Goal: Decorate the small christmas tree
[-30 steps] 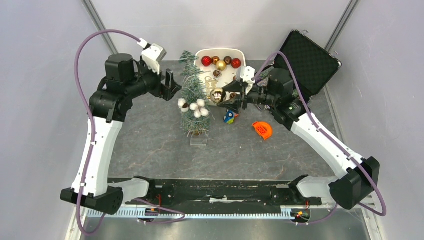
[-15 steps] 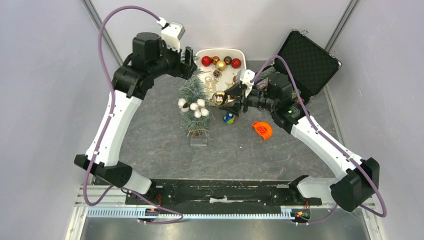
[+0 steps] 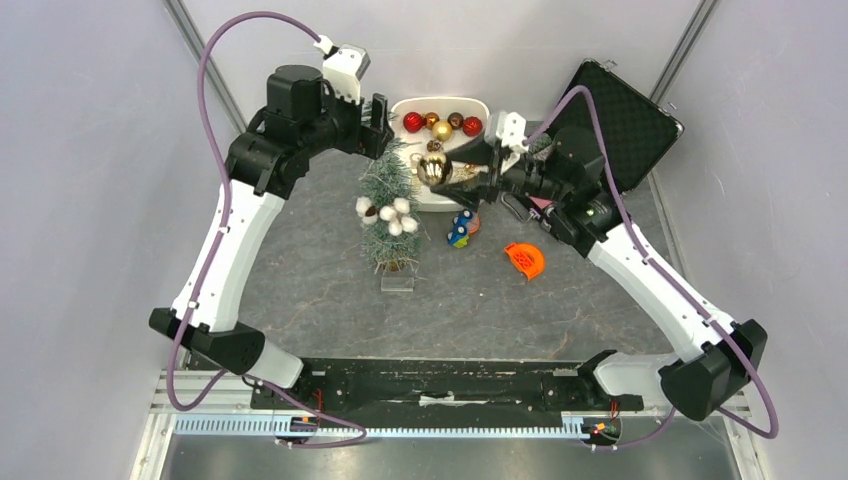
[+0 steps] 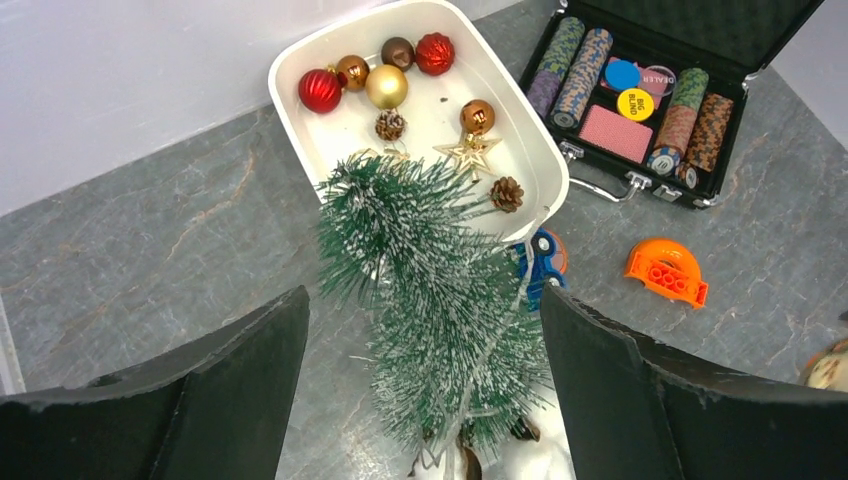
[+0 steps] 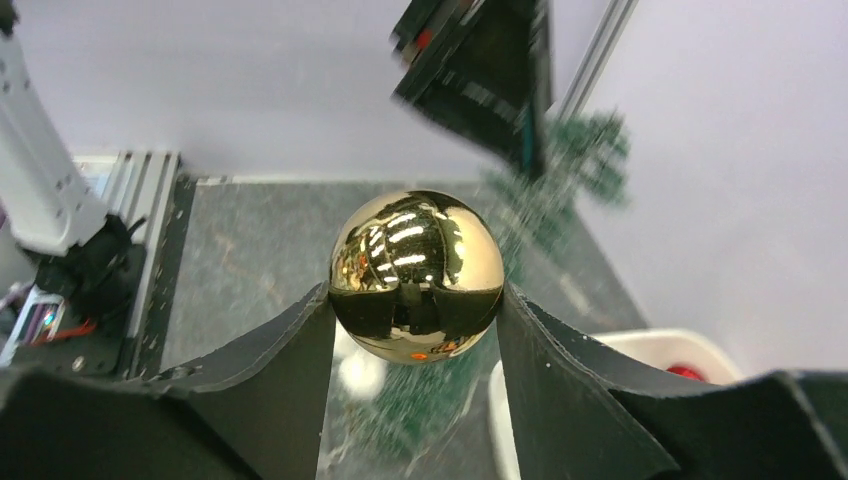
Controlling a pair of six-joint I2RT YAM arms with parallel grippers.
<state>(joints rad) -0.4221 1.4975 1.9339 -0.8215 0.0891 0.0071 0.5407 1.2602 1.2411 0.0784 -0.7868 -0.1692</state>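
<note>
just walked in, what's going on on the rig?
Tree decorating. The right gripper has its jaws shut on a gold bauble, held beside the upper part of the small christmas tree. The left gripper hovers over the treetop, jaws open and empty. White cotton bolls are on the tree; more ornaments sit in the white tray.

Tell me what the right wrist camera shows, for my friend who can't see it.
The right gripper pinches a shiny gold ball between its two black fingers, right in the middle of the picture. Behind it, blurry, are the small christmas tree on the grey table and a corner of a white tray.
</note>
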